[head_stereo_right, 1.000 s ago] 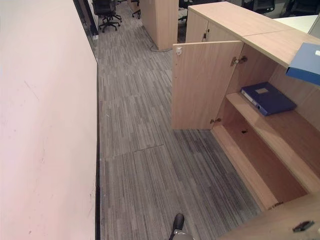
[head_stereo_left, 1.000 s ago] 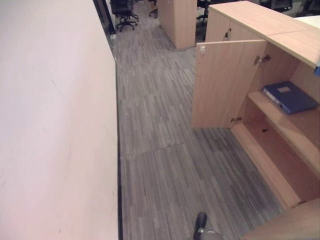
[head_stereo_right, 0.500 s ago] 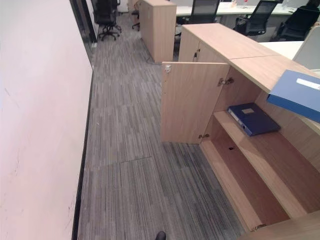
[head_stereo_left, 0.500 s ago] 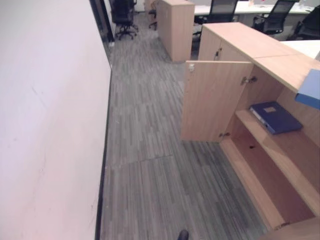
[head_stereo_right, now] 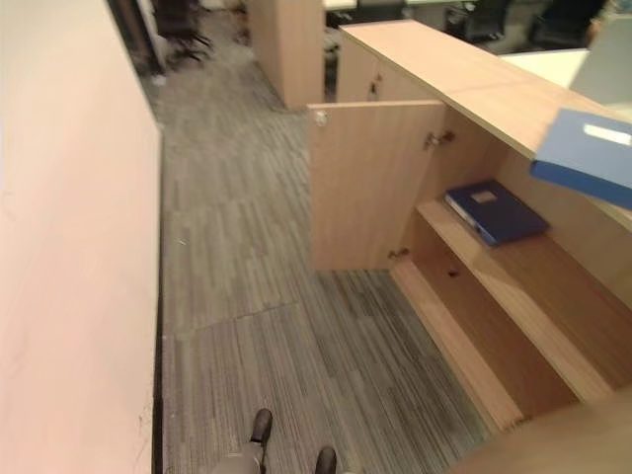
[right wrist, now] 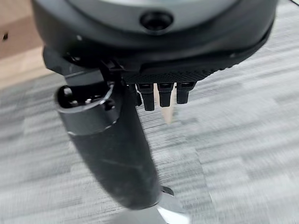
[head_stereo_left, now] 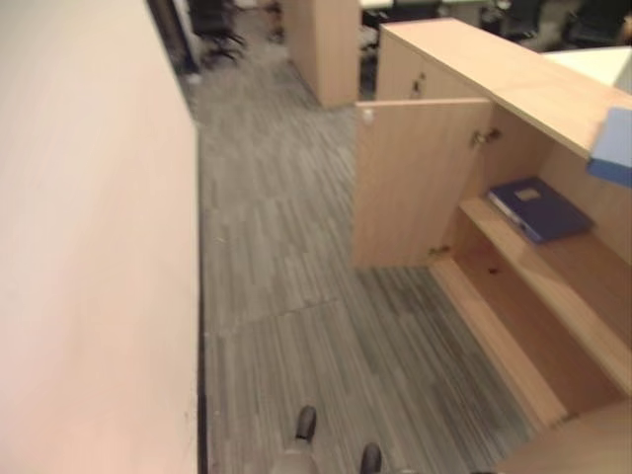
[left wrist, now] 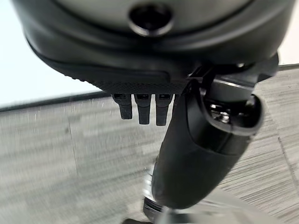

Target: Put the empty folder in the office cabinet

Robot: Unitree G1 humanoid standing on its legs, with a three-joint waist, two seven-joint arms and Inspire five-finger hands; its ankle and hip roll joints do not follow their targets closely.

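Whole view has shifted left since a moment ago: camera move, not objects; cabinet (head_stereo_right: 464,128) door (head_stereo_right: 370,183) open; dark folder (head_stereo_right: 494,210) flat on shelf (head_stereo_right: 533,267), lighter folder (head_stereo_right: 585,153) on top; left hand (left wrist: 196,154) and right hand (right wrist: 117,154) hang relaxed, holding nothing; placement apparently done.

No legible text anywhere. Dark blue folder (head_stereo_right: 494,210) on cabinet shelf (head_stereo_right: 553,286), right side, has a pale label patch w/ print too small to read. Lighter blue folder (head_stereo_right: 585,156) at far right has a white label, also unreadable.
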